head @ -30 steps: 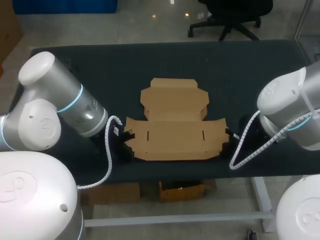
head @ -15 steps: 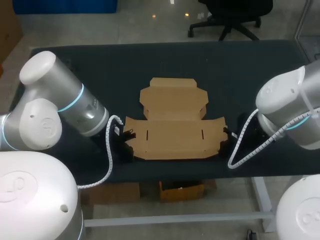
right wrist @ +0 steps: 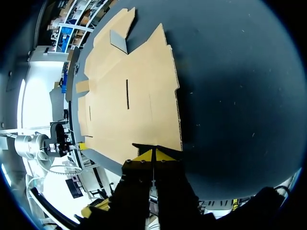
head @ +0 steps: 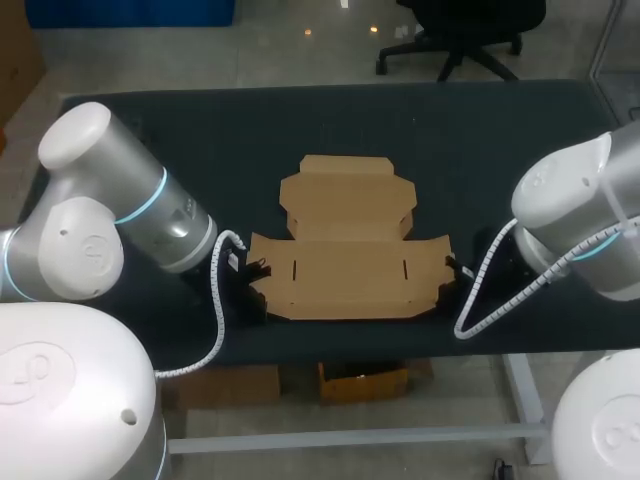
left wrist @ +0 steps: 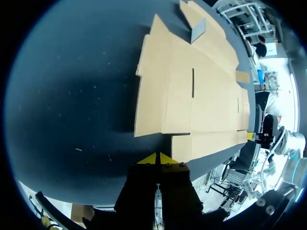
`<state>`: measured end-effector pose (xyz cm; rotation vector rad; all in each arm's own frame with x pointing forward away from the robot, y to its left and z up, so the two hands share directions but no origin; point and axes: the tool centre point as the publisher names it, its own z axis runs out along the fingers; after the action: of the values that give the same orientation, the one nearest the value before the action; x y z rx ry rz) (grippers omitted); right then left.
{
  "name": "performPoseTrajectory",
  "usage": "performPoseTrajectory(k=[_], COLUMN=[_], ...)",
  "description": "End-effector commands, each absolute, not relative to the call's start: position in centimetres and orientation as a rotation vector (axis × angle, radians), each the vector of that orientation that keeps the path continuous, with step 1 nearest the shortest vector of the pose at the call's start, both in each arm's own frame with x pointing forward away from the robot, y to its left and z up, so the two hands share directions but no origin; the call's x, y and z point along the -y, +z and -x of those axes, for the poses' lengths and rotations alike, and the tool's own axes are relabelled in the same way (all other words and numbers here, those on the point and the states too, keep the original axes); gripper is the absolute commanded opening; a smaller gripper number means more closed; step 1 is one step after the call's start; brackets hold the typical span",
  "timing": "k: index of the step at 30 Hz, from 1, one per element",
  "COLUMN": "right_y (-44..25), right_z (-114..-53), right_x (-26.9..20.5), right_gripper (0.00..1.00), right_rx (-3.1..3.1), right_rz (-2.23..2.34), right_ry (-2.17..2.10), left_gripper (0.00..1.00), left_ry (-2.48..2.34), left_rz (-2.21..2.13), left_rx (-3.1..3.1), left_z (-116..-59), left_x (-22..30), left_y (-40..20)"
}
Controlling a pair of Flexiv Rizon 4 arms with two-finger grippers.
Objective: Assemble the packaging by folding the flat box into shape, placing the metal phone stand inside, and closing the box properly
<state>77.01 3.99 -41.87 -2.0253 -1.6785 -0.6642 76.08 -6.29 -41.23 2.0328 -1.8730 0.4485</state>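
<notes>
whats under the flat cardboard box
Only the dark table shows around the flat box, which lies on it. Anything beneath the cardboard is covered and cannot be seen.

head: high, behind, looking down | 2 wrists: low, close, facing inward | shared: flat box (head: 347, 255)

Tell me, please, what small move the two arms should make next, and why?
The flat brown cardboard box lies unfolded on the dark table; the left pincer, shut, sits at its left near flap's edge, the right pincer, shut, at the right one's. So I would probably ease both inward under those flaps and lift them.
</notes>
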Motion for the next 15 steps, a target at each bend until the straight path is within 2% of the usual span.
performPoseTrajectory(k=[1,15], right_y=[-42.22,-41.61], right_z=[-77.15,-77.07], right_x=[-3.78,-4.23], right_gripper=[0.00,0.00], right_rx=[1.664,1.598], right_rz=[2.012,2.000], right_ry=[-0.679,-0.689], left_gripper=[0.00,0.00], left_ry=[0.448,0.450], left_rz=[-2.033,-2.037], left_rx=[1.873,1.875], left_z=[-76.09,-76.00], left_x=[6.34,6.33], left_y=[-41.41,-41.39])
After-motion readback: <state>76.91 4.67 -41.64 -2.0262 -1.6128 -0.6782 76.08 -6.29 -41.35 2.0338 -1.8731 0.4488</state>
